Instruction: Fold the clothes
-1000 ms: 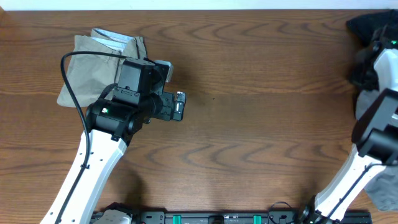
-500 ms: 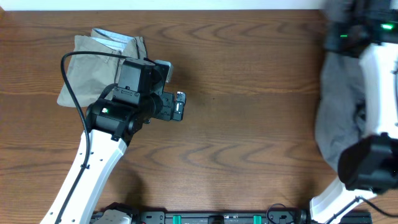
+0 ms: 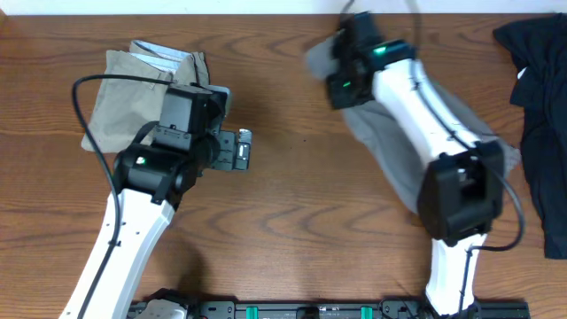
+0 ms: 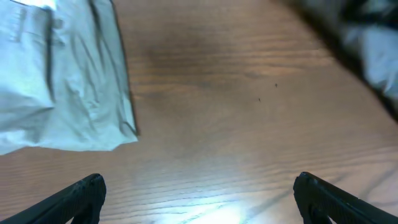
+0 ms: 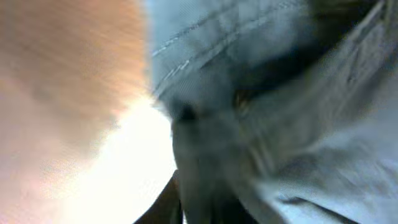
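Note:
Folded beige shorts (image 3: 133, 84) lie at the table's far left; they also show in the left wrist view (image 4: 62, 81). My left gripper (image 3: 241, 149) hovers just right of them, open and empty, its fingertips (image 4: 78, 196) wide apart over bare wood. My right gripper (image 3: 341, 75) is at the far centre, shut on the grey shorts (image 3: 390, 142), which trail from it toward the right front. In the right wrist view the grey fabric (image 5: 280, 112) fills the right part of the frame, blurred, and hides the fingers.
A dark navy garment (image 3: 540, 97) lies heaped at the right edge of the table. Bare wooden tabletop (image 3: 301, 204) spans the middle. The arm bases stand at the front edge.
My right arm has swung from the far right to the far centre, dragging the grey shorts with it and uncovering the dark garment. My left gripper has shifted slightly left.

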You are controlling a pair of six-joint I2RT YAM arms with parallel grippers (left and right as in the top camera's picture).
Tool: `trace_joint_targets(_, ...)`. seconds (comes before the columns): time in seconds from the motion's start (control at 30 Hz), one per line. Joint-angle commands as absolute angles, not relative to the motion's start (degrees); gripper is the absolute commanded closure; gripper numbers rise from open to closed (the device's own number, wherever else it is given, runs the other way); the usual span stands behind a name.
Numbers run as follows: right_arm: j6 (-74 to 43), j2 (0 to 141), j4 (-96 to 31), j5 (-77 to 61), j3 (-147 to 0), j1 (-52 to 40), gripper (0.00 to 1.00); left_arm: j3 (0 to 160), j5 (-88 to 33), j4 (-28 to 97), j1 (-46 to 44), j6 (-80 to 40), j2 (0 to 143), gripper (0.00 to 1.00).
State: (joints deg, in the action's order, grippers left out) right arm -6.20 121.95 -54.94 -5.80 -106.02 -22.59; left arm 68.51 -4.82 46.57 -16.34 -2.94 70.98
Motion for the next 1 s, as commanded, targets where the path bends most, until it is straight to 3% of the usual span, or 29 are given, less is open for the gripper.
trace_joint_targets(0.0, 4.67, 121.43, -54.65, -7.99, -105.97, -27.62, 0.77, 69.56, -2.31, 46.87, -15.97, -2.22, 68.27, 0.02)
trace_joint_targets(0.07, 10.31, 121.40, -54.74, -6.11, -105.97, -29.93, 0.63, 69.56, -1.21, 46.89, -15.97, -2.22, 67.42, 0.02)
trace_joint_targets(0.27, 5.08, 121.40, -54.46, -0.25, -105.97, -27.77, 0.58, 69.56, -0.75, 47.03, -15.97, -2.22, 66.98, 0.02)
trace_joint_targets(0.47, 0.01, 121.38, -56.29, -3.70, -105.97, -16.10, 0.49, 69.56, -0.75, 47.24, -15.97, -2.20, 66.98, 0.02)
trace_joint_targets(0.7, -0.75, 121.43, -55.09, -9.06, -105.97, -1.78, 0.25, 69.56, -0.78, 47.11, -15.97, -2.22, 67.51, 0.02)
trace_joint_targets(0.8, -0.56, 121.43, -57.30, -10.57, -105.97, 2.83, 0.24, 69.56, -0.80, 47.33, -15.97, -2.22, 68.20, 0.02)
trace_joint_targets(0.97, 1.34, 121.64, -68.38, -10.66, -105.84, 5.89, 0.29, 69.56, -0.80, 47.09, -15.97, -2.24, 69.08, 0.02)
